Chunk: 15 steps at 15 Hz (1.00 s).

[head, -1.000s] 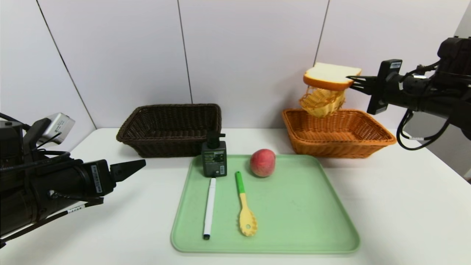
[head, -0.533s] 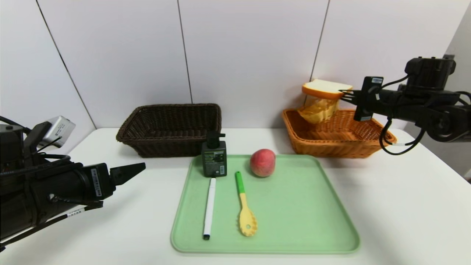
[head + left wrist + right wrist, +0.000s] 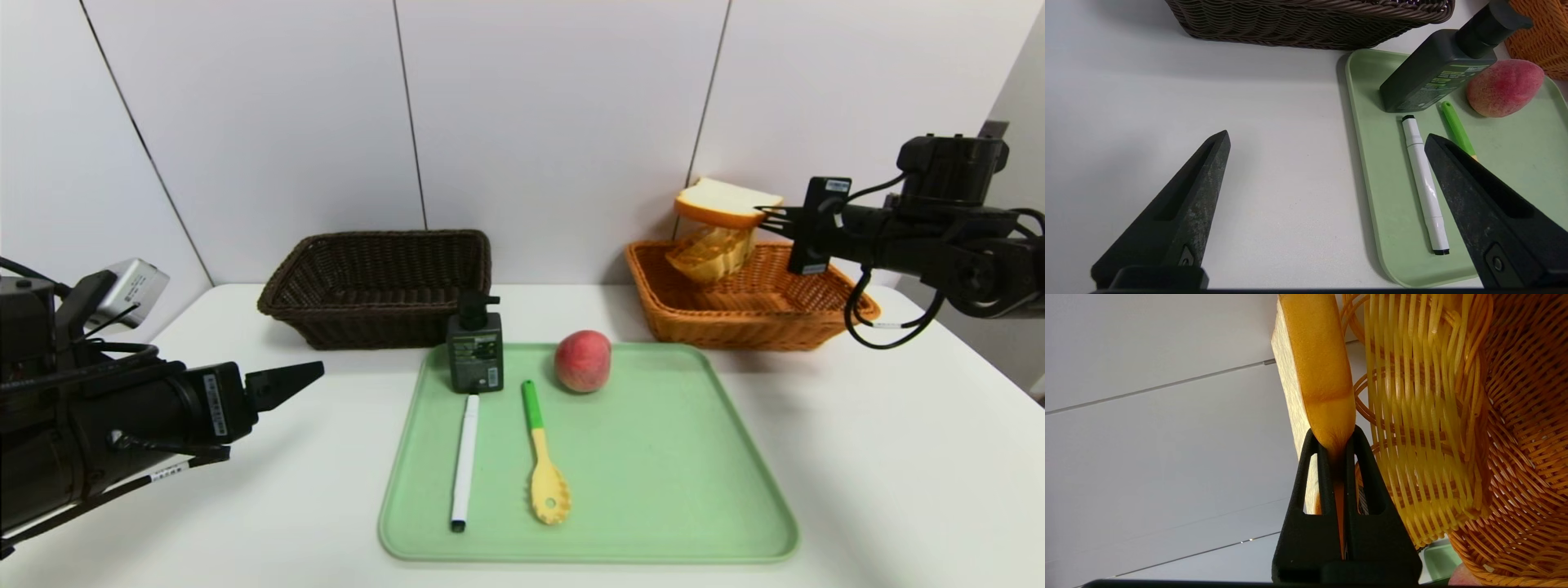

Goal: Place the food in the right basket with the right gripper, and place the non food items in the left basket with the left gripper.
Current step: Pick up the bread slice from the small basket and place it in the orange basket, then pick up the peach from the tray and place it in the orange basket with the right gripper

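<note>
The right gripper is clamped on the edge of the bread slice; the slice juts from its tips toward the robot's left, just above the small yellow woven basket, which sits tilted over the large orange wicker basket; the coming release turns on that small basket lying between bread and orange wicker (I would expect the slice to catch on it). The left gripper, jaws wide apart, idles beside the green tray, far from the bread.
</note>
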{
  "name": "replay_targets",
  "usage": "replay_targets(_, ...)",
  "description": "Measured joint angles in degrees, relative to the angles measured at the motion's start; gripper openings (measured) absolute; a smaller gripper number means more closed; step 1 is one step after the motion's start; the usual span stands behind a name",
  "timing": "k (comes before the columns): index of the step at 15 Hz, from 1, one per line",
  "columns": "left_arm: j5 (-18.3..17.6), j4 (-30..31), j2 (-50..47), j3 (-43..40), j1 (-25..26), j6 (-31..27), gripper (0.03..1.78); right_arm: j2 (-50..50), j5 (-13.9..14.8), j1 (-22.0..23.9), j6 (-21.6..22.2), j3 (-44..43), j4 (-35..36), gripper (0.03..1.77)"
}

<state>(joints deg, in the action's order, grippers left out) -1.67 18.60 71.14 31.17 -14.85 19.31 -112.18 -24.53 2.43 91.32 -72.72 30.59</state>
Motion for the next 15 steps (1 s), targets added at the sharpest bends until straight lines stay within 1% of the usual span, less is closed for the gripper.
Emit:
replay_targets(1,0.02,0.0,0.0,0.02,0.0,-0.02,1.69,0.16,0.06,-0.06,0.02,0.1,-0.24,0.15)
replay_targets(3,0.02,0.0,0.0,0.05,-0.02,0.0,1.69,0.46,-0.06,-0.06,-0.06,0.56,0.22,0.51)
replay_targets(4,0.05,0.0,0.0,0.05,-0.02,-0.05,1.69,0.6,-0.13,-0.06,-0.11,0.69,0.2,0.64)
replay_targets(6,0.0,-0.02,0.0,0.09,0.0,-0.07,1.69,0.82,-0.06,-0.06,-0.15,0.84,0.17,0.89)
replay_targets(8,-0.01,0.0,0.0,0.11,-0.02,-0.07,1.69,1.32,-0.06,-0.06,-0.17,1.19,0.06,1.08)
replay_targets(11,0.0,-0.02,-0.01,0.07,0.0,-0.02,1.69,2.86,-0.05,-0.06,-0.22,2.18,0.0,1.28)
replay_targets(15,0.29,-0.28,-0.2,1.66,0.0,-0.32,1.69,7.41,-0.13,0.0,-0.52,4.36,-0.94,1.45)
